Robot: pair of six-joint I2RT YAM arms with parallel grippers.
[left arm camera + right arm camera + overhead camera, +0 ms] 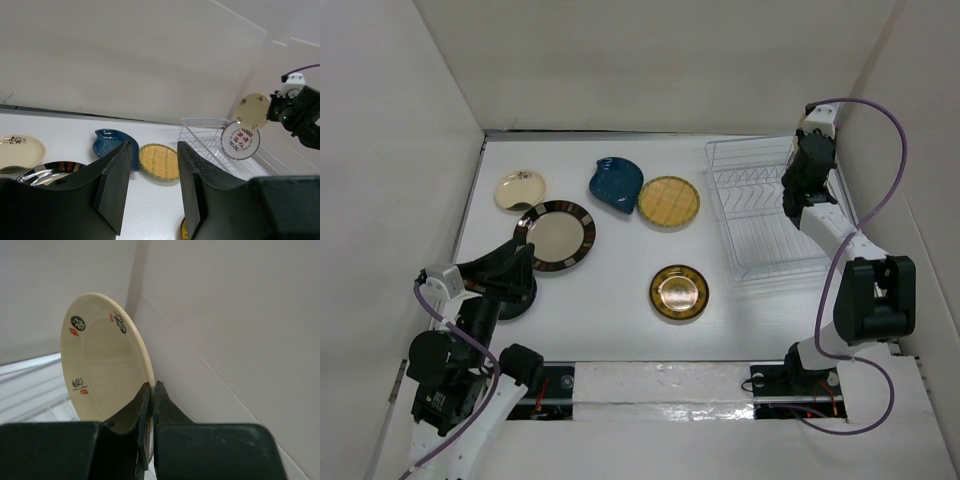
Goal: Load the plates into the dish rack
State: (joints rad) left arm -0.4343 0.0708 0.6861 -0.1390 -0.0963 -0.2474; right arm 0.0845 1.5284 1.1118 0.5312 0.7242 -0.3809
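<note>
Cream plate with dark and red marks (100, 365), held upright by its lower rim above the white wire dish rack (760, 250). The right gripper (151, 385) is clamped on the rim, its jaws nearly together with only the plate's edge between them. A plate with red characters (240, 141) appears to stand already among the tines.

Step in hand: racking the held plate. The next move calls for lowering it edge-first into a free slot, then releasing.

The left gripper (154, 150) is held high over the table (620, 260), jaws moderately apart and holding nothing. The floral plate (520, 190), striped-rim plate (556, 236), blue leaf-shaped plate (615, 182), yellow woven-look plate (669, 201) and gold plate (679, 292) lie flat, unloaded.
</note>
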